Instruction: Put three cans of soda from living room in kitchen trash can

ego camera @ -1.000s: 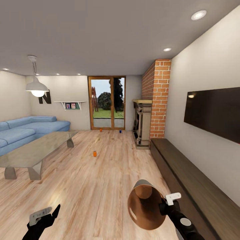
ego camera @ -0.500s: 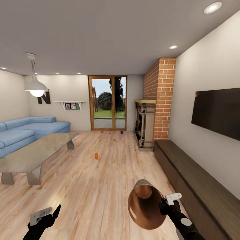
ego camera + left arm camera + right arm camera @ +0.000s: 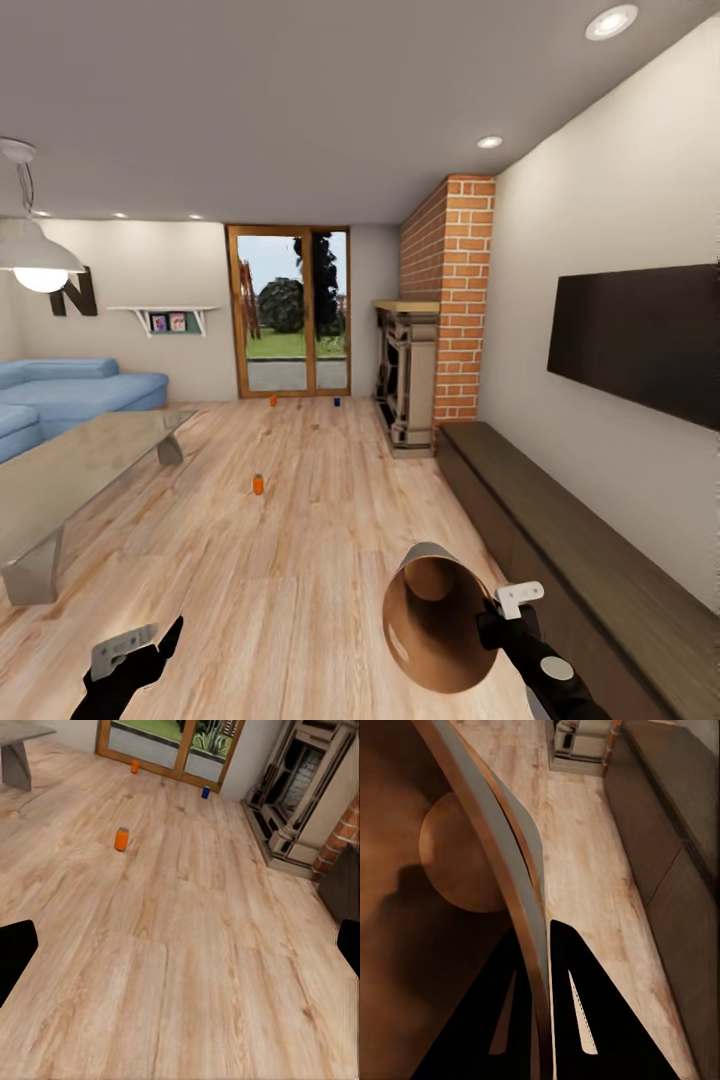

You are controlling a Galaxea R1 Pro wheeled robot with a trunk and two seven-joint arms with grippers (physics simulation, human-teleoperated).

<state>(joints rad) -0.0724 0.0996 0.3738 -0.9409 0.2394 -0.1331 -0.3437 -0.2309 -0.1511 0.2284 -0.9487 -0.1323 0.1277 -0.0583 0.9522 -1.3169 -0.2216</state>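
Three soda cans stand on the living room floor: one orange can [image 3: 258,484] in mid-room, a second orange can [image 3: 273,400] and a blue can [image 3: 336,402] by the glass doors. The left wrist view shows the near orange can [image 3: 121,838], the far orange can [image 3: 135,766] and the blue can [image 3: 205,792]. My right gripper [image 3: 492,628] is shut on the rim of the trash can [image 3: 436,612], held tipped with its tan-brown inside facing the camera. In the right wrist view the fingers [image 3: 581,1012] pinch that rim [image 3: 521,892]. My left gripper [image 3: 148,642] hangs open and empty, low over the floor.
A glass coffee table [image 3: 70,470] and a blue sofa [image 3: 80,385] stand at the left. Along the right wall run a long dark bench [image 3: 560,540], the ornate fireplace [image 3: 405,385] with its brick chimney [image 3: 450,290] and a wall TV [image 3: 640,340]. Light wood floor [image 3: 300,560] stretches ahead.
The camera has rolled forward and swung, so the room has shifted left and the cans look nearer. Both grippers and the trash can keep their places in the picture.
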